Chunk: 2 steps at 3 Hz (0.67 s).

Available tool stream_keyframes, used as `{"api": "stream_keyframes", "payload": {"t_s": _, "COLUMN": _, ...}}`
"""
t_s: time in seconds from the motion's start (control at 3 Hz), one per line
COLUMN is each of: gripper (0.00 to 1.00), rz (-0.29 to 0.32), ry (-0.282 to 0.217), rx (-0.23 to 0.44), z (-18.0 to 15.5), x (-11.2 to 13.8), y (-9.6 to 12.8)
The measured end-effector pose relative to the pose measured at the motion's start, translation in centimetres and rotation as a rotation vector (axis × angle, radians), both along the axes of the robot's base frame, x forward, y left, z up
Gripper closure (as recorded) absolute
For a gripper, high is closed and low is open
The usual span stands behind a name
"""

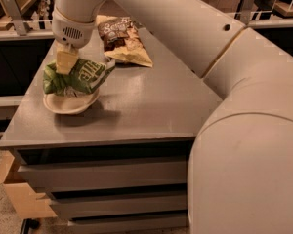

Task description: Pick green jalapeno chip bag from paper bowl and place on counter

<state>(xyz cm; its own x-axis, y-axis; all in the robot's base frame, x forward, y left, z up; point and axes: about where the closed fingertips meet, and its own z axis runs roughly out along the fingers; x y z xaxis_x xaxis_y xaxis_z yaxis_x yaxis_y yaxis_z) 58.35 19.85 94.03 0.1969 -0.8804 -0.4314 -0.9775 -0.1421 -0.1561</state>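
Observation:
The green jalapeno chip bag [85, 76] hangs crumpled just above the white paper bowl [63, 106], its lower edge close to or touching the rim. The bowl sits near the left front of the grey counter [151, 101]. My gripper [66, 62] comes down from the white wrist at the upper left. Its yellowish fingers are shut on the bag's top left part. My big white arm fills the right side of the view.
A brown-and-cream chip bag [122, 40] lies on the counter behind the bowl, towards the back. The counter's left edge runs close to the bowl. A cardboard box [17, 199] stands on the floor at lower left. Metal rails [12, 13] run behind.

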Motion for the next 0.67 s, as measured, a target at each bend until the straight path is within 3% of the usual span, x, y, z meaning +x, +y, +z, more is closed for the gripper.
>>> {"api": "stream_keyframes", "payload": {"t_s": 0.33, "gripper": 1.00, "rz": -0.059, "ry": -0.048, "rx": 0.053, "z": 2.4, "x": 1.1, "y": -2.2}}
{"api": "stream_keyframes", "payload": {"t_s": 0.67, "gripper": 1.00, "rz": -0.145, "ry": -0.091, "rx": 0.062, "z": 3.9, "x": 2.9, "y": -5.7}}
